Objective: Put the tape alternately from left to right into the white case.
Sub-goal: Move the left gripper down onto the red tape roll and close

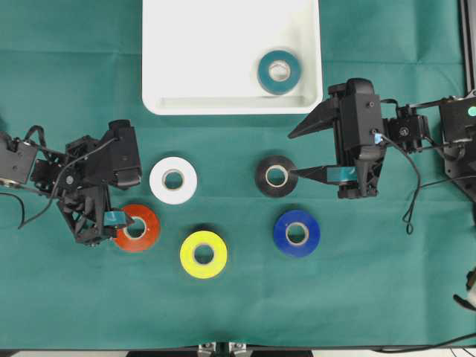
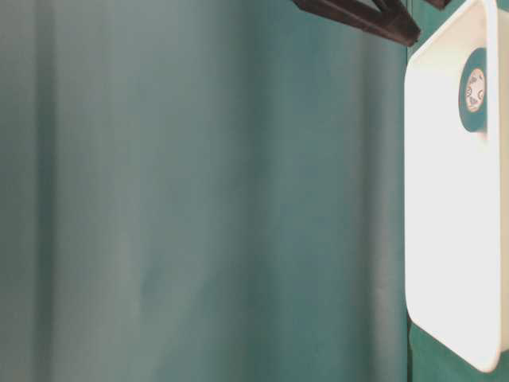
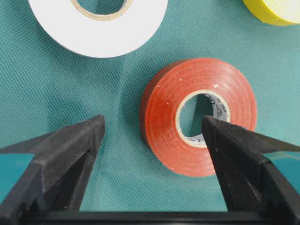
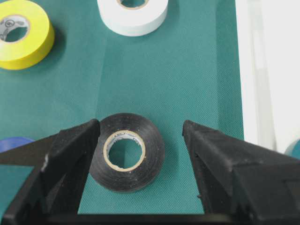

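The white case (image 1: 160,74) lies at the back with a teal tape roll (image 1: 266,72) in its right corner. On the cloth lie white (image 1: 160,181), red (image 1: 149,227), yellow (image 1: 190,255), black (image 1: 264,176) and blue (image 1: 282,233) rolls. My left gripper (image 3: 152,123) is open and low. One finger hangs over the hole of the red roll (image 3: 220,79), the other over bare cloth. My right gripper (image 4: 140,125) is open and hangs above and to the right of the black roll (image 4: 152,154), which sits close to its left finger. Neither gripper holds anything.
The white roll (image 3: 98,33) and the yellow roll (image 3: 276,11) lie just beyond the left gripper. The case rim (image 4: 248,70) runs behind and to the left of the right gripper. Green cloth covers the table. The table-level view shows the case (image 2: 445,239) and a dark finger (image 2: 358,16).
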`<control>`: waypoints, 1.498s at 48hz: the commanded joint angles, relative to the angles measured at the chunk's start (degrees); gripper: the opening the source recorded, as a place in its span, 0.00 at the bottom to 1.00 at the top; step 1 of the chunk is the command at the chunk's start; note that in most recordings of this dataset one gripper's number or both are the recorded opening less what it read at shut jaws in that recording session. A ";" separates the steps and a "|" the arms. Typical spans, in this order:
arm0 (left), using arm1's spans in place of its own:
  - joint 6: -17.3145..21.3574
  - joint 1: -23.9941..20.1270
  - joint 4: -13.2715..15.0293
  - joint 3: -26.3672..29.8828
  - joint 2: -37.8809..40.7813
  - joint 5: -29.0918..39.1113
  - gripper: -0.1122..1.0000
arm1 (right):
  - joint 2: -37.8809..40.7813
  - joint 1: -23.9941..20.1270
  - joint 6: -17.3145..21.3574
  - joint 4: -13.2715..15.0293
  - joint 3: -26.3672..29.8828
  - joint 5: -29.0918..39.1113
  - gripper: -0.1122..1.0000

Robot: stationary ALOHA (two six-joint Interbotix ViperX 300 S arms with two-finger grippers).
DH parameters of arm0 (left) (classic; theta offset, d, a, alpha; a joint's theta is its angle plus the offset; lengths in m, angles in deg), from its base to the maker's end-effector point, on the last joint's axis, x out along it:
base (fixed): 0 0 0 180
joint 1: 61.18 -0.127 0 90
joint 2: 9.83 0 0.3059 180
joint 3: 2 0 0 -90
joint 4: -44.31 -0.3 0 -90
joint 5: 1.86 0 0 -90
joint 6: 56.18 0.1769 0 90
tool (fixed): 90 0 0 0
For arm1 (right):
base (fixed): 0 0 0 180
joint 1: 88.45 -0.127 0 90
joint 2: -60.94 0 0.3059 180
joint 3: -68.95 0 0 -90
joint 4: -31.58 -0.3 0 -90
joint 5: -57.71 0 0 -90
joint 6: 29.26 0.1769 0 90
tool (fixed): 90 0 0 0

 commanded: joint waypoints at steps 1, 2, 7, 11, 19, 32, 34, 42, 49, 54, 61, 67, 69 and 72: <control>-0.09 0.26 0.09 1.49 0.79 -0.35 0.83 | -0.26 -0.35 0.09 -0.09 0.44 -0.44 0.81; -0.09 0.35 0.18 1.49 1.05 -0.44 0.83 | -0.26 -0.26 0.09 -0.09 0.44 -0.44 0.81; -0.09 0.35 0.09 2.11 2.46 -0.35 0.83 | -0.26 -0.26 0.09 -0.09 0.44 -0.44 0.81; -0.09 0.35 0.18 2.46 3.34 0.00 0.83 | -0.26 -0.35 0.00 -0.09 0.53 -0.53 0.81; -0.09 0.44 0.09 3.34 4.92 0.62 0.83 | -0.26 -0.26 0.09 -0.09 0.62 -0.44 0.81; -0.09 0.88 0.09 3.87 6.68 0.88 0.82 | -0.26 -0.26 0.09 -0.09 0.35 -0.44 0.81; -0.09 0.88 0.09 3.78 6.68 0.88 0.83 | -0.26 -0.26 0.09 -0.09 0.35 -0.53 0.81; -0.09 1.05 0.09 3.69 7.03 1.05 0.82 | -0.26 -0.26 0.09 -0.09 0.26 -0.53 0.81; 0.09 1.32 0.09 3.69 7.29 2.64 0.76 | -0.26 -0.26 0.09 0.00 0.09 -0.53 0.81; 0.26 1.93 0.00 3.52 7.38 3.78 0.55 | -0.26 -0.26 0.09 -0.09 0.18 -0.44 0.81; 0.35 2.37 0.00 3.60 7.29 3.96 0.22 | -0.26 -0.26 0.09 0.00 0.18 -0.44 0.81; 0.44 2.46 0.00 3.87 6.94 3.96 0.08 | -0.26 -0.35 0.09 -0.09 0.18 -0.44 0.81; 0.44 2.46 0.00 3.78 6.86 3.96 0.08 | -0.26 -0.26 0.00 -0.09 0.26 -0.44 0.81; 0.44 2.46 0.00 3.87 6.77 4.04 0.08 | -0.26 -0.26 0.09 -0.09 0.26 -0.44 0.81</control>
